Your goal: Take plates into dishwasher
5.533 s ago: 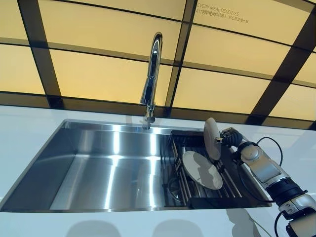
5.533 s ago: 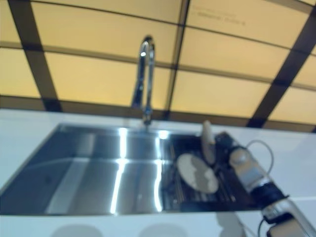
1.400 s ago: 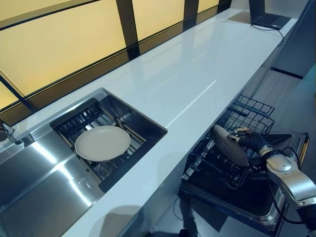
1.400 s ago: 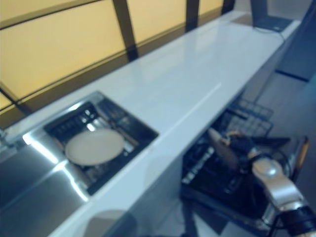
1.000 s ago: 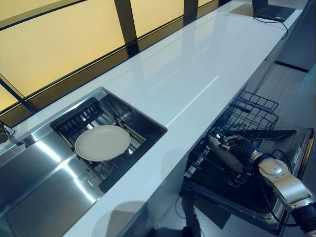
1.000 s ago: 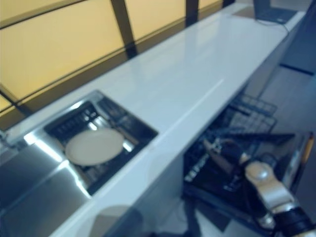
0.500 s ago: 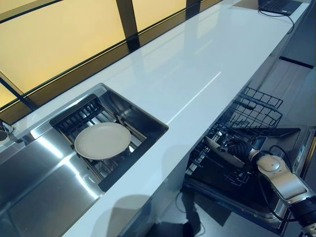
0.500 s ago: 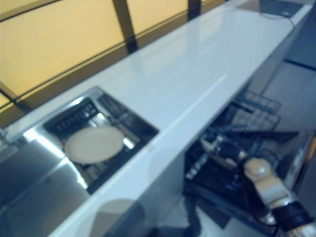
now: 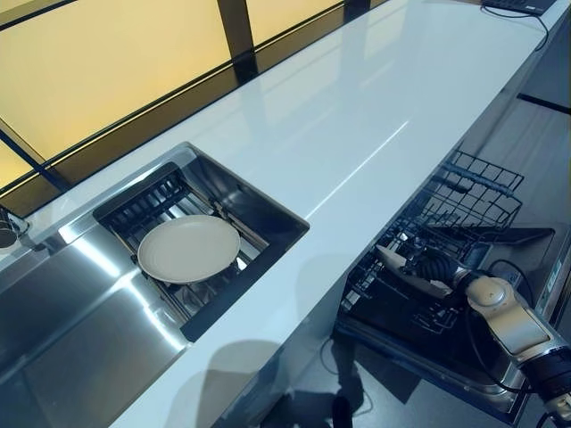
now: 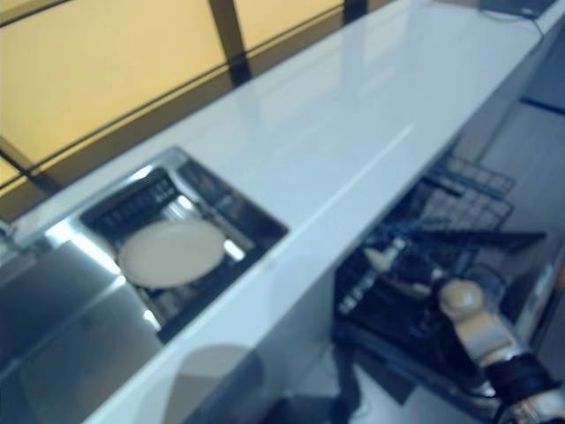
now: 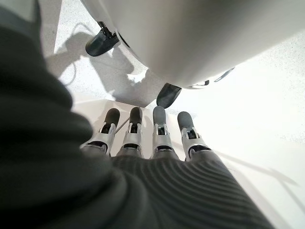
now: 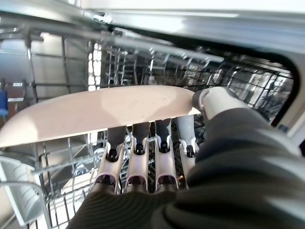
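1. The left hand (image 11: 147, 143) shows only in its own wrist view: its fingers are straight, side by side, and hold nothing. It is far from any plate and plays no part here.
2. At the left of the counter (image 9: 357, 116) the sink (image 9: 62, 312) holds a dark rack (image 9: 152, 201). One plate (image 9: 188, 249) lies flat on that rack, untouched, waiting its turn.
3. Right of the counter edge and below it, the dishwasher (image 9: 535, 267) stands open with its wire basket (image 9: 464, 201) pulled out.
4. The right hand (image 9: 435, 266) is down in that basket, clamped on a second plate (image 12: 102, 109). In the wrist view the thumb (image 12: 214, 101) presses on one face of the plate near the rim while the fingers (image 12: 138, 152) run along the other.
5. The key relation: this held plate stands nearly on its edge, its long axis crosswise to the fingers, just above the basket's wires and tines. I judge it must still be lined up with a gap between tines and lowered before the fingers let go; released as it is, it would likely drop edge-first toward the tines.
6. Apart from the held plate, I cannot make out any other dish in the basket.
7. The right hand is the only one near either plate, so I judge the sink plate will also fall to it.
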### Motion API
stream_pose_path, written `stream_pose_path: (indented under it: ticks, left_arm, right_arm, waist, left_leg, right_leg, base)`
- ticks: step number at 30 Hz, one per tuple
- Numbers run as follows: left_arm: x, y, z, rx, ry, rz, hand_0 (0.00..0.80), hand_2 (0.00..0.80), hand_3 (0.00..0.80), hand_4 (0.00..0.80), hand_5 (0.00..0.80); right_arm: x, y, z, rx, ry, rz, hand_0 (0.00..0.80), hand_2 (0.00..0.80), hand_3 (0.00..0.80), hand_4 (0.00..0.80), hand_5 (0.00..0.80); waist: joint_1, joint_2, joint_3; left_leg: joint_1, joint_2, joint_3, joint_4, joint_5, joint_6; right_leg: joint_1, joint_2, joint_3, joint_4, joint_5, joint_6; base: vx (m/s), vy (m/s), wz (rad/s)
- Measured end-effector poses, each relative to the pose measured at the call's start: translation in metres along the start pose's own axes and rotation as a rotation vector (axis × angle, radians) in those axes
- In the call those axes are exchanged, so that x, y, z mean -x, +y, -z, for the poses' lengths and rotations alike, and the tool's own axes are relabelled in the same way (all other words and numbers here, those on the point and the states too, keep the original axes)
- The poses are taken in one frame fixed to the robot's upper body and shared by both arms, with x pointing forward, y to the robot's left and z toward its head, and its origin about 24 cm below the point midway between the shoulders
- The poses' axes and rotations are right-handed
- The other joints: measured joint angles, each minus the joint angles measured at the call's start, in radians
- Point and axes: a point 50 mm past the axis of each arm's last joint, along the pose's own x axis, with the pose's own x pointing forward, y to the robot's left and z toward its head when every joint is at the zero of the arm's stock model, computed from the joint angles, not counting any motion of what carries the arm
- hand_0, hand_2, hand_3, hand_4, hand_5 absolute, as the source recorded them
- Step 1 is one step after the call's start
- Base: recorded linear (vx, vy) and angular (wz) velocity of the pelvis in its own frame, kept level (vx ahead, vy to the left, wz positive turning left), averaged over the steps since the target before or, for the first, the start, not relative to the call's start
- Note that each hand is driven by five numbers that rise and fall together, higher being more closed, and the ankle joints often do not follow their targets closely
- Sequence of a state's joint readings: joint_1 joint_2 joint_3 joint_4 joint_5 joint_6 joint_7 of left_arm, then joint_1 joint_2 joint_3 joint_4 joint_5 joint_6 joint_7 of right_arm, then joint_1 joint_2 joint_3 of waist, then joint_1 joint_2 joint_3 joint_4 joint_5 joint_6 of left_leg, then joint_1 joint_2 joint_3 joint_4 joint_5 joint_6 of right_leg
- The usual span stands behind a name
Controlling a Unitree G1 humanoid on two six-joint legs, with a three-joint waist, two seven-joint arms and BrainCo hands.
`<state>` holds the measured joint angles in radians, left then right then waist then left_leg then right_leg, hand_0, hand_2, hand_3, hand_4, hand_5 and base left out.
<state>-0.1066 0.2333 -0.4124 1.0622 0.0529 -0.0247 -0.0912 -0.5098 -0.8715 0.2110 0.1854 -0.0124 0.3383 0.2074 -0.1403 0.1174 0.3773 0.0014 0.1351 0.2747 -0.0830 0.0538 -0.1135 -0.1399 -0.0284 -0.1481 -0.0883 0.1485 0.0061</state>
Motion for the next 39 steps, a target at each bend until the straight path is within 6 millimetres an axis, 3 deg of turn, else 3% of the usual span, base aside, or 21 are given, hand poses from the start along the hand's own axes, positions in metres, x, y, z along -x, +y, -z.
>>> stream_pose_path:
  ticks: [19, 32, 39]
  left_arm:
    - [-0.001, 0.001, -0.012, -0.007, -0.033, -0.002, 0.0, 0.0, 0.0, 0.0, 0.0]
    - [-0.002, 0.001, -0.016, -0.042, -0.034, 0.007, 0.0, 0.0, 0.0, 0.0, 0.0]
    - [-0.002, 0.001, -0.02, -0.047, -0.047, 0.006, 0.0, 0.0, 0.0, 0.0, 0.0]
  right_arm:
    - [-0.003, -0.014, 0.007, 0.045, 0.043, 0.159, 0.8, 0.8, 0.8, 0.8, 0.8]
    - [-0.012, -0.023, 0.016, 0.045, 0.108, 0.196, 0.8, 0.8, 0.8, 0.8, 0.8]
    - [-0.014, -0.026, 0.031, 0.033, 0.178, 0.2, 0.8, 0.8, 0.8, 0.8, 0.8]
  waist:
    - [0.047, -0.003, 0.003]
    - [0.052, -0.004, 0.004]
    - [0.062, -0.001, 0.005]
  left_leg:
    - [0.0, -0.001, 0.006, 0.0, 0.0, 0.0]
    - [0.0, -0.004, -0.006, 0.0, 0.001, 0.001]
    - [-0.002, -0.01, -0.022, 0.0, 0.005, 0.006]
  right_leg:
    - [-0.004, 0.002, -0.002, 0.001, 0.0, 0.0]
    - [0.004, -0.004, -0.013, 0.002, 0.0, 0.0]
    - [0.01, -0.012, -0.027, 0.0, 0.0, 0.0]
  base:
    - [0.0, 0.0, 0.0]
    - [-0.008, -0.006, 0.02]
    - [-0.024, -0.02, 0.07]
